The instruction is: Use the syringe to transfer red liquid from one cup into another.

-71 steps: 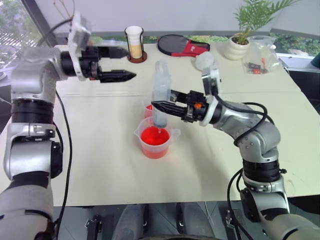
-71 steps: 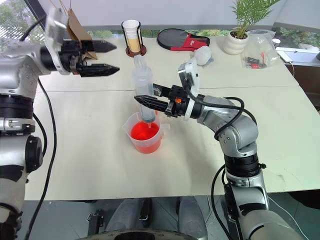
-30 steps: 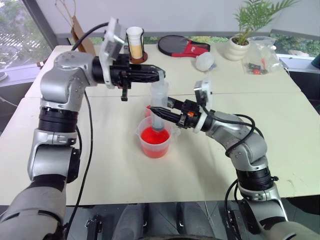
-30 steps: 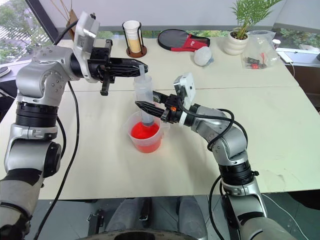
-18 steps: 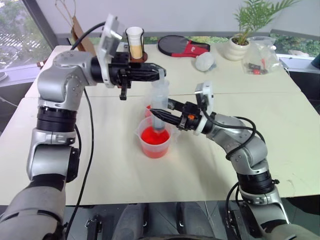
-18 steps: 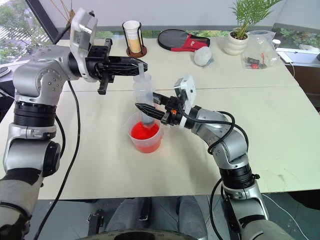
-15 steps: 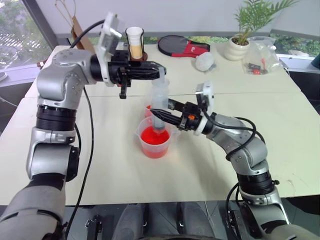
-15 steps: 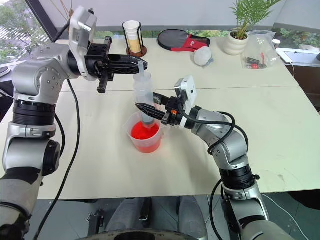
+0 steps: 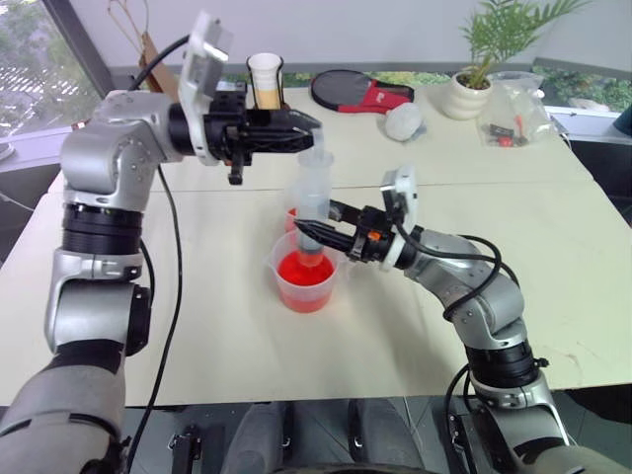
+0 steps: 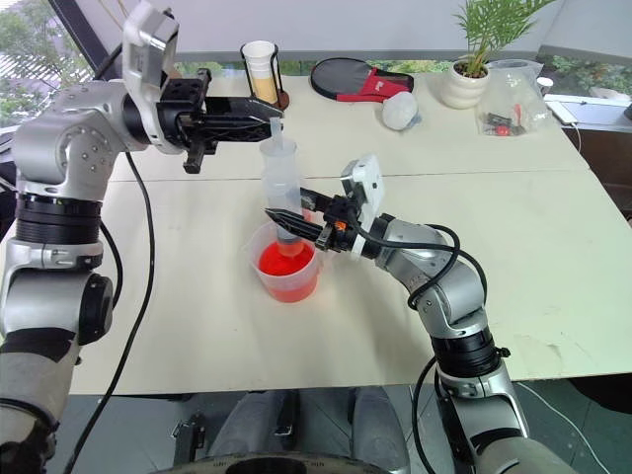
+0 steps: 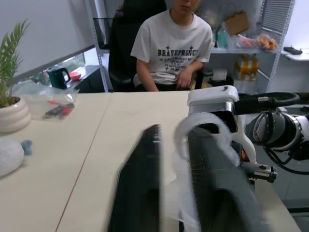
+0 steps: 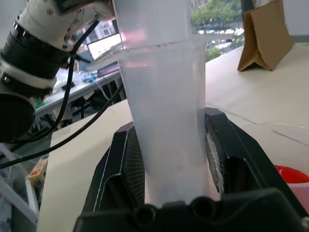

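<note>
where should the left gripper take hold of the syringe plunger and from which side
Grip the ring-shaped top of the plunger, the narrow part sticking up above the syringe barrel. Come in level from the robot's left, as the left gripper is placed now. The barrel stands upright over the measuring cup and its lower part is taken by the right gripper, so probably only the plunger top is free.

You are working in an office-style lab: pale tables (image 9: 197,326) pushed together, a potted plant (image 9: 481,59) at the far edge by big windows (image 9: 30,59), a seated person (image 11: 175,46) and stocked wire shelves (image 11: 241,43) beyond.
</note>
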You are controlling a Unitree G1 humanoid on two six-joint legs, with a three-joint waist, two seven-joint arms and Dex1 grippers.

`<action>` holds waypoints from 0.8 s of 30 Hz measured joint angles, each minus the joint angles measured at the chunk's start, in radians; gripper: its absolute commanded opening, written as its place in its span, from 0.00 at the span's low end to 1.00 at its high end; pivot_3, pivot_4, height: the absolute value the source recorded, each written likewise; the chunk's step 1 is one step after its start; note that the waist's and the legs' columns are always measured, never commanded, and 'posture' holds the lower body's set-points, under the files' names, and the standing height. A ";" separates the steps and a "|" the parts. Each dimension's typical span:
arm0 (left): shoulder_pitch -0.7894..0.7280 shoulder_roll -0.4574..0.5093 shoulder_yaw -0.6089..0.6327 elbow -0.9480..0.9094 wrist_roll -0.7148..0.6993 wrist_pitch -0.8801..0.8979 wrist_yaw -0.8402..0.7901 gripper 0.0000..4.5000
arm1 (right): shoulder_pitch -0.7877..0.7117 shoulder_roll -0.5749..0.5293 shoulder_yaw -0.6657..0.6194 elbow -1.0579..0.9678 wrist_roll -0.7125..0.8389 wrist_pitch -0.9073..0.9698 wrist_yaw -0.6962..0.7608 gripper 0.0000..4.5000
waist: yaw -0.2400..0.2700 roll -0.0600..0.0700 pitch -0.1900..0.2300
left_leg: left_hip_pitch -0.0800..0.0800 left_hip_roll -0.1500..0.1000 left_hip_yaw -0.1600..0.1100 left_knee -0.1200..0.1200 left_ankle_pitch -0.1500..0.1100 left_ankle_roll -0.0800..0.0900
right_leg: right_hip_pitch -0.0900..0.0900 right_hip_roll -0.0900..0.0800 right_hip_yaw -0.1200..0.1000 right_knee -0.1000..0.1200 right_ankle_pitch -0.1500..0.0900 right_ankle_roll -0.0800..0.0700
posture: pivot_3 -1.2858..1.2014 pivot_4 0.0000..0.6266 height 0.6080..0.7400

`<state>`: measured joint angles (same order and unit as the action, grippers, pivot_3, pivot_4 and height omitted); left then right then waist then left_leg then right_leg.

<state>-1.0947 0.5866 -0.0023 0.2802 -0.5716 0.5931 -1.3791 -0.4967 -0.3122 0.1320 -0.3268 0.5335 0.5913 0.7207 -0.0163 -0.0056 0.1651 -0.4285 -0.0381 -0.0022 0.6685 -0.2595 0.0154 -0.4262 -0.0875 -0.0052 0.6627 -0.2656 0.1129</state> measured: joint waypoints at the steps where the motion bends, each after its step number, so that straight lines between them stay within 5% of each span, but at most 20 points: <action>1: 0.000 0.003 0.011 0.000 -0.003 0.002 0.005 0.54 | -0.010 -0.001 -0.003 -0.010 0.005 0.014 -0.006 0.31 | 0.000 0.000 0.000 | 0.000 0.000 0.000 0.000 0.000 0.000 | 0.000 0.000 0.000 0.000 0.000 0.000 | 0.52 0.24 1.00; 15: 0.269 0.113 0.069 -0.045 -0.070 0.141 0.013 0.54 | -0.023 0.009 -0.115 -0.155 0.205 0.226 -0.182 0.31 | 0.005 -0.001 0.000 | 0.001 0.000 0.000 0.000 0.000 0.000 | 0.001 -0.001 0.000 0.000 0.000 0.000 | 0.52 0.24 1.00; 24: 0.212 0.105 0.117 0.094 -0.004 -0.003 0.150 0.54 | -0.222 -0.046 -0.244 -0.036 0.307 0.276 -0.216 0.31 | 0.004 -0.001 0.001 | 0.002 0.000 0.000 0.000 0.000 0.000 | 0.001 0.000 0.000 0.000 0.000 0.000 | 0.52 0.24 1.00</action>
<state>-0.8825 0.6916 0.1145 0.3742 -0.5757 0.5899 -1.2291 -0.7191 -0.3584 -0.1121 -0.3628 0.8407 0.8676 0.5042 -0.0127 -0.0068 0.1656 -0.4268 -0.0383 -0.0025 0.6682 -0.2593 0.0154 -0.4249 -0.0879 -0.0049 0.6626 -0.2656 0.1128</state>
